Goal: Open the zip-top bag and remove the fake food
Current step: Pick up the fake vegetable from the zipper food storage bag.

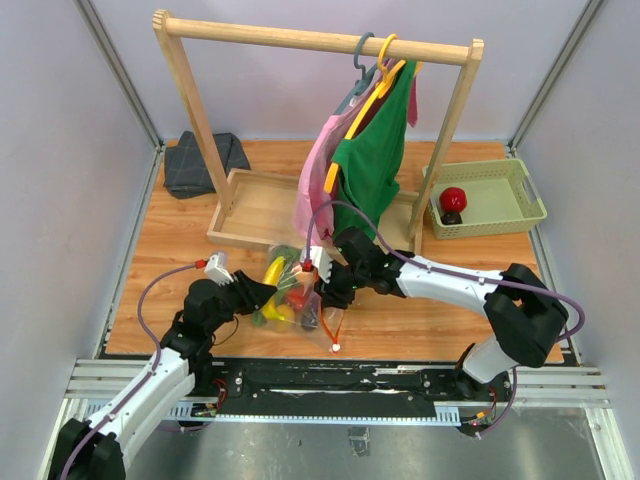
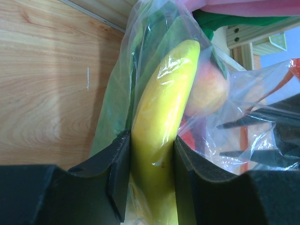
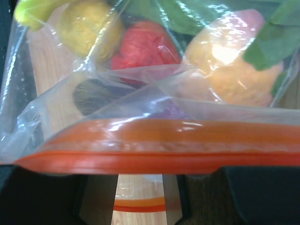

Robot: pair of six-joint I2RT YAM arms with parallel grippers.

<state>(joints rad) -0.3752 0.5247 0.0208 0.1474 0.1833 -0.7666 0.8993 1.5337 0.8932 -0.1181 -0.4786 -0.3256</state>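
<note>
Wood-grain tabletop (image 1: 180, 240), plain grey walls (image 1: 60, 150). Crinkly clear zip-top bag (image 1: 325, 325) near front edge; left gripper (image 2: 151, 140) clenched on smooth curved banana (image 2: 164, 93) through plastic; right gripper (image 1: 318, 287) jaws partly open.

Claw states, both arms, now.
Left claw: closed on the banana through the zip-top bag.
Right claw: partly open; the orange zip strip lies across it.

light wood worktop (image 1: 170, 250), plank grain. far left corner: dark grey folded cloth (image 1: 203, 163). far edge, middle: wooden rack tray (image 1: 258, 212), uprights rising from it. far right corner: pale green slotted basket (image 1: 492, 226). near edge, middle: clear zip-top bag (image 1: 300, 296), orange strip nearest edge.
</note>
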